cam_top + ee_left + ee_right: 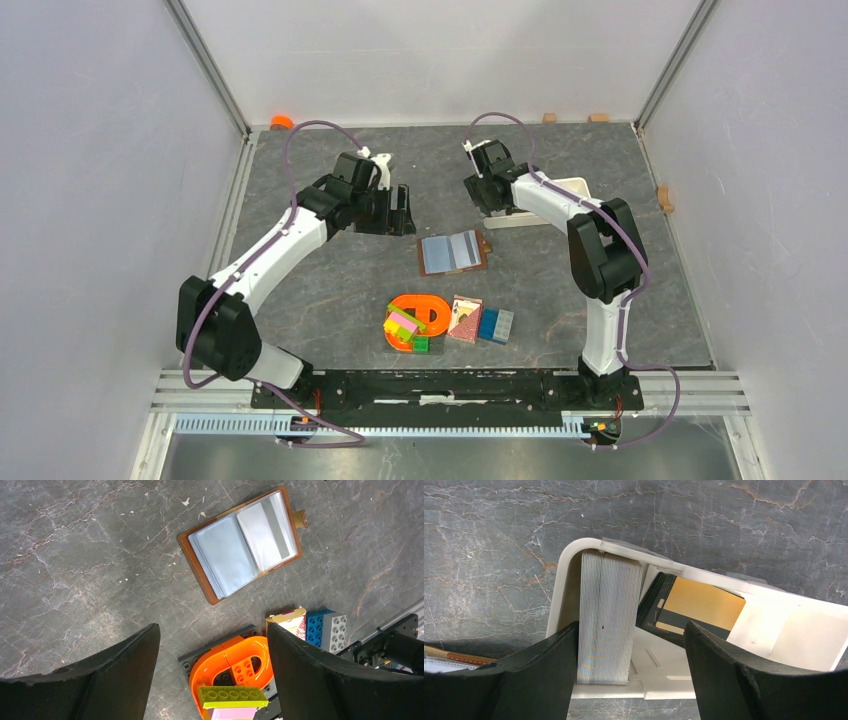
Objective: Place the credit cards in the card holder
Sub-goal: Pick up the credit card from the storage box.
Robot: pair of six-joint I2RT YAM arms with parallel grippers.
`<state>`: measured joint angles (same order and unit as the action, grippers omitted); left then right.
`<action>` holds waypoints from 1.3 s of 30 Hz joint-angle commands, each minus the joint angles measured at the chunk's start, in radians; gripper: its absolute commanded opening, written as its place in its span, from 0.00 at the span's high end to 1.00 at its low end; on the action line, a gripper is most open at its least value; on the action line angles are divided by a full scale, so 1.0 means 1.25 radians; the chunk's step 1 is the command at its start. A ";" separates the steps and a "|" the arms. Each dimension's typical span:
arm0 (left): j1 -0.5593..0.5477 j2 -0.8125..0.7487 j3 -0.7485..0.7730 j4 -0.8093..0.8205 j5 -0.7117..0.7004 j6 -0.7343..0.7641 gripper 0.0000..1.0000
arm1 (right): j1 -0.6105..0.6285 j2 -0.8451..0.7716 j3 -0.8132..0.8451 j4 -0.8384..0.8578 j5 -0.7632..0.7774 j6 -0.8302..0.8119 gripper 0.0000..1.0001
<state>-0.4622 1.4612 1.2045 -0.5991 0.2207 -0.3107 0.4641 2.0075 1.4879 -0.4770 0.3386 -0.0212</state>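
1. Brown leather-look card holder [453,252] is lying open and flat on the grey marbled table [330,290] between the two arms. Its clear sleeves are facing up, and we are seeing a pale card with a grey stripe [274,527] sitting in one of them.
2. We are finding the credit cards [606,615] standing on edge as a tight pale stack at one end of the white tray [784,630]. A black-and-gold card [699,605] is leaning just beside them.
3. We are seeing the tray sitting near the holder's far right corner, with bare table between them.
4. We are watching the right gripper [630,627] hovering over the tray. Its fingers are spread wide above the stack and are gripping nothing.
5. We are seeing the left gripper [211,630] hanging above the table, left of the card holder, with its jaws also wide apart and empty.
6. We are noting a toy pile nearer the arm bases: an orange arch piece [235,652], a lime brick [232,696], a red playing-card pack [465,318] and blue blocks [488,325], all lying close together.
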 commanded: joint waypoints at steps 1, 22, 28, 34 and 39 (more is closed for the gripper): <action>0.002 -0.031 0.002 0.003 0.020 0.030 0.15 | 0.002 0.000 0.028 -0.016 -0.021 -0.013 0.21; 0.001 -0.024 0.002 0.003 0.032 0.028 0.15 | 0.002 -0.024 0.058 -0.044 -0.002 -0.020 0.26; 0.002 -0.019 0.002 0.003 0.038 0.027 0.14 | 0.002 -0.026 0.059 -0.048 -0.004 -0.020 0.35; 0.001 -0.017 0.002 0.003 0.041 0.027 0.15 | 0.002 -0.029 0.062 -0.050 0.002 -0.020 0.40; 0.002 -0.016 0.003 0.003 0.045 0.026 0.14 | 0.003 -0.029 0.068 -0.054 0.004 -0.020 0.48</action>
<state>-0.4622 1.4551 1.2041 -0.5991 0.2462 -0.3107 0.4706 2.0075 1.5215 -0.5362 0.3145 -0.0315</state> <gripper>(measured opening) 0.853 0.551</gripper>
